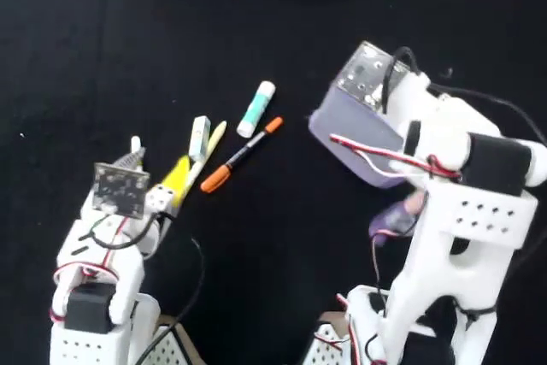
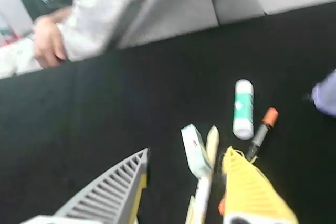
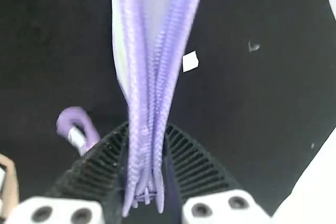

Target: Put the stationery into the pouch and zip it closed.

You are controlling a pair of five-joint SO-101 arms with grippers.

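Black desk (image 1: pixel 68 57) surface runs edge to edge. Near its middle lie a green-and-white glue stick (image 1: pixel 256 108), an orange-capped marker (image 1: pixel 242 153), a small white block (image 1: pixel 199 137) (an eraser, perhaps) and a cream stick (image 1: pixel 214 144), the last two touching. The left jaws stand spread on the near side of these, with the block and the cream stick's near end between the grey and yellow fingers (image 2: pixel 252 187). Toward the desk's right edge, the right jaws pinch the lilac pouch (image 1: pixel 355 134) at its zipper edge, and its purple pull loop (image 3: pixel 73 124) sits beside them.
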